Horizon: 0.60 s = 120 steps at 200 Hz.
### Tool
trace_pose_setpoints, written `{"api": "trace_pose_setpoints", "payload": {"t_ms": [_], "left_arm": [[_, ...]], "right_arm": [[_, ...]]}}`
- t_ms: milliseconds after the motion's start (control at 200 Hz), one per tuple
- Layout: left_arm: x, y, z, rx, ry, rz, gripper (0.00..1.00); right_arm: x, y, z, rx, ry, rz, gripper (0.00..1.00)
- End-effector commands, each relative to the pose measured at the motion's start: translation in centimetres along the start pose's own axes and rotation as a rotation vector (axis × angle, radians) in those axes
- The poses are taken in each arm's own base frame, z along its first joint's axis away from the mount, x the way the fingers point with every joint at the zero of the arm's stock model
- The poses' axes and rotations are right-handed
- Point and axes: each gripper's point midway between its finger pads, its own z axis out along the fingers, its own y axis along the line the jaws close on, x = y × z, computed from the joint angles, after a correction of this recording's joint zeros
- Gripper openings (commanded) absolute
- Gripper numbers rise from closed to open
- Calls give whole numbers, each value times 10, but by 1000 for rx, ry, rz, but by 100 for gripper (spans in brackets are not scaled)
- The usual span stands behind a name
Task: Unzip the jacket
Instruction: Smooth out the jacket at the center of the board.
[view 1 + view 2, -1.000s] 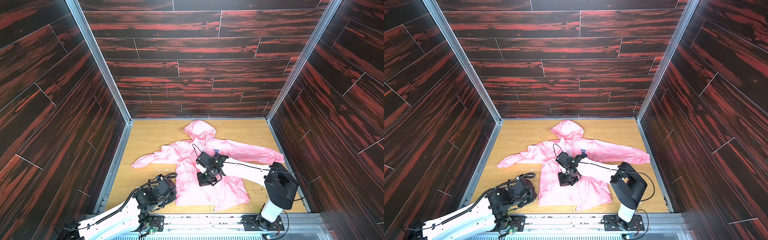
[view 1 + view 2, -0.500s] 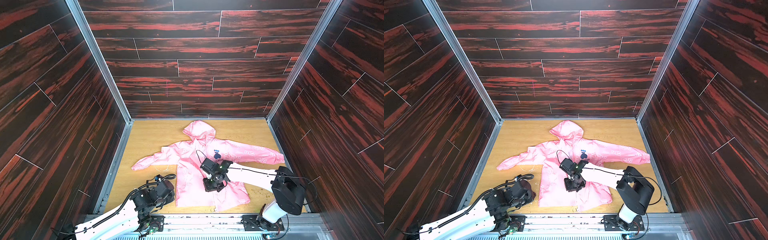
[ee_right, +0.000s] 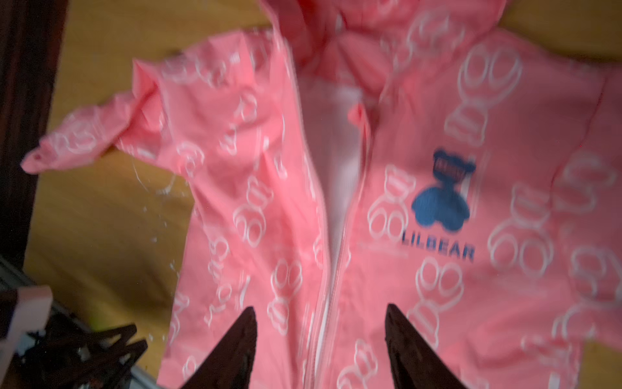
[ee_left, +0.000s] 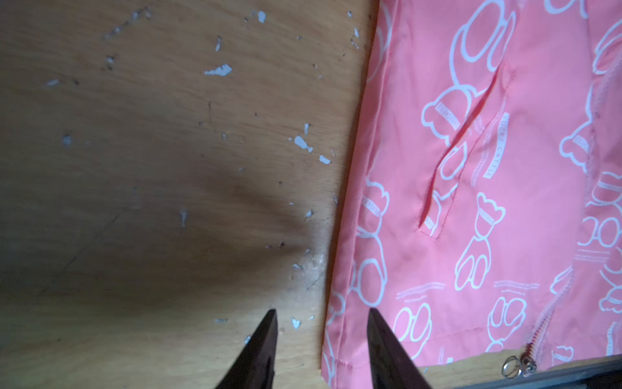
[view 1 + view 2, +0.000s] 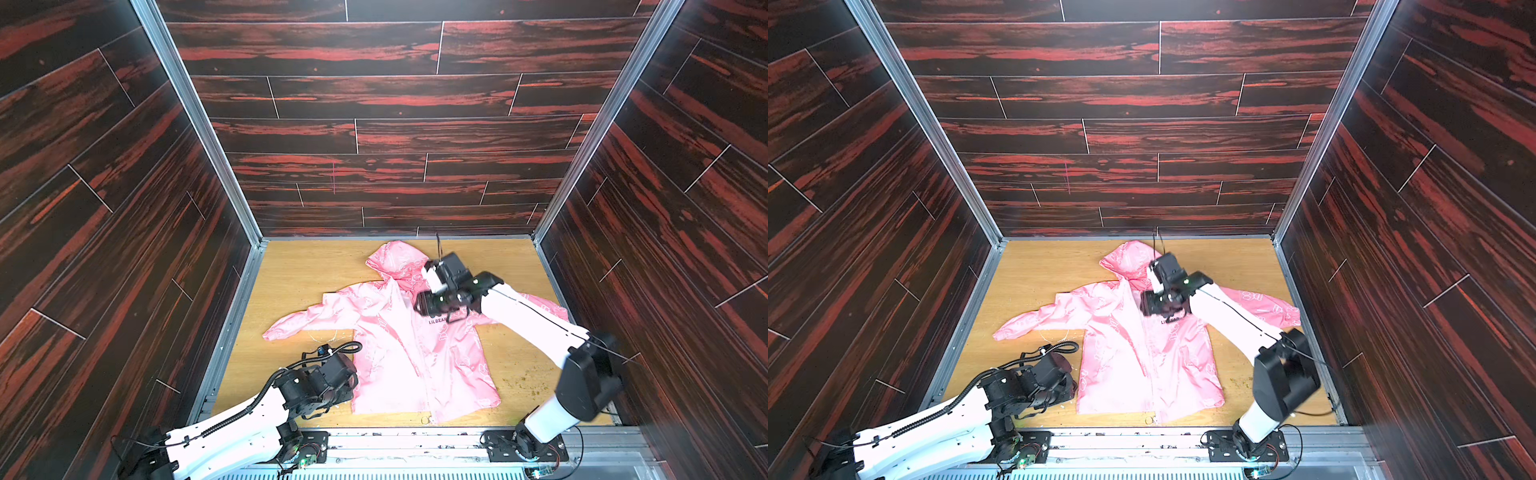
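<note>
The pink jacket (image 5: 390, 353) (image 5: 1121, 353) lies flat on the wooden floor, hood toward the back wall. Near the collar its front edges part over white lining (image 3: 336, 151), beside the dark bear logo (image 3: 441, 195). The zipper slider with its ring pull (image 4: 516, 367) sits at the hem. My right gripper (image 5: 422, 307) (image 3: 319, 308) hovers open above the chest, the zipper line running between its fingers, nothing held. My left gripper (image 5: 353, 382) (image 4: 321, 313) is open and low at the hem's left corner, with the jacket (image 4: 471, 202) edge beneath it.
Dark red wood-pattern walls with metal corner posts (image 5: 199, 120) box in the floor on three sides. A metal rail (image 5: 415, 440) with both arm bases runs along the front. White paint flecks (image 4: 218, 70) dot the bare wood left of the jacket.
Both grippers have gone from shut to open. The right gripper has risen from the jacket's lower front and moved back to above the chest. The left arm has barely shifted.
</note>
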Motion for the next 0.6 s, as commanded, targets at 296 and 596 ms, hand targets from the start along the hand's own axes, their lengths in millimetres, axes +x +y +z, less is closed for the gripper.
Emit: {"api": "trace_pose_setpoints", "payload": {"t_ms": [296, 596], "left_arm": [[-5, -20, 14, 67, 3, -103, 46], [9, -22, 31, 47, 86, -147, 41]], "right_arm": [[-63, 6, 103, -165, -15, -182, 70], [-101, 6, 138, -161, -19, -212, 48]]}}
